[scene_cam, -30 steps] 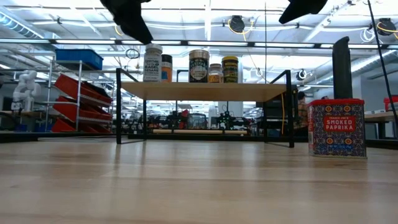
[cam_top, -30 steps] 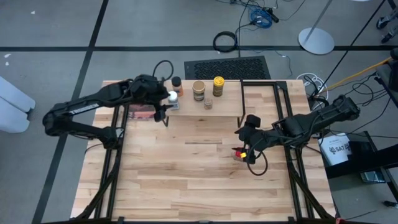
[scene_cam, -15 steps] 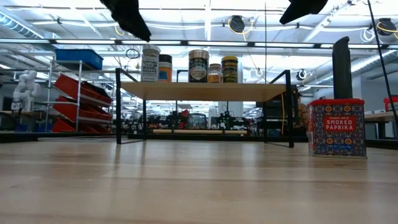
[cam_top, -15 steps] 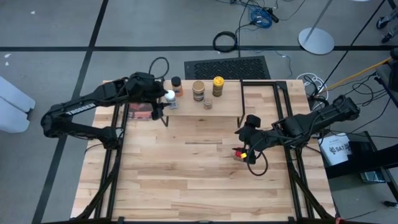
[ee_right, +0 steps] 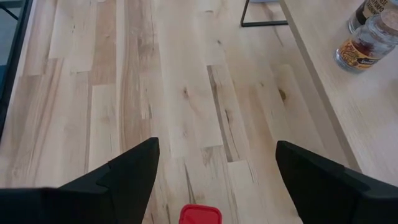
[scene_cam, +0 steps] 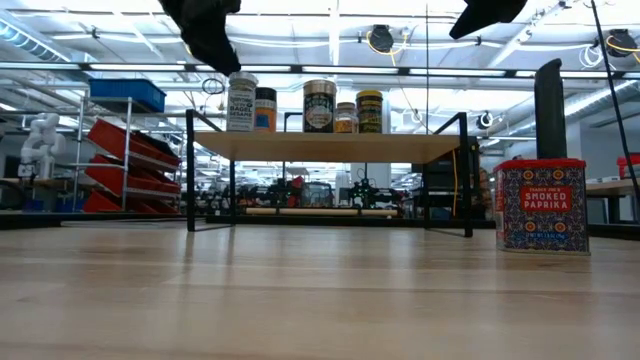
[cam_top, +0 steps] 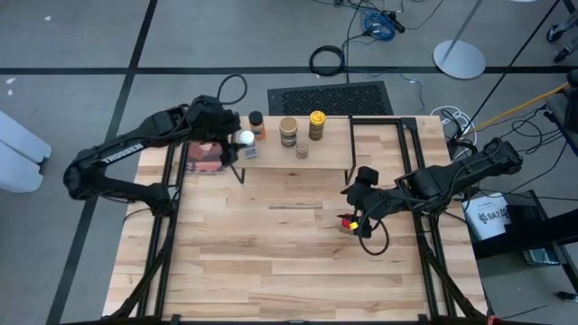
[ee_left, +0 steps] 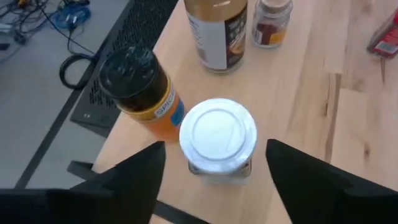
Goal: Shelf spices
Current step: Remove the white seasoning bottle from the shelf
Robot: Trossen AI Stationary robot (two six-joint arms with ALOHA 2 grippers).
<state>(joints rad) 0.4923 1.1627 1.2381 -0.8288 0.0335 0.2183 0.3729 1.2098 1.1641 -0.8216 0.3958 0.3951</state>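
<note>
Take the shelf as your landmark. Five spices stand on its plank: the white-lidded jar at the left end, the dark-lidded orange jar just beside it, then the tan jar, the small grey-lidded jar and the yellow-lidded jar toward the middle. The print on these labels is too small for you to make out with any certainty.

Your left gripper hangs above the shelf's left end with its fingers spread wide on either side of the white-lidded jar, clear of it.

The red tin stands on the tabletop in front of the shelf, off its right end; you can read "TRADER JOE'S" and "SMOKED PAPRIKA" on its face. Your right gripper hovers over that tin, fingers wide apart and not touching it; only the red lid shows between them in the right wrist view.
</note>
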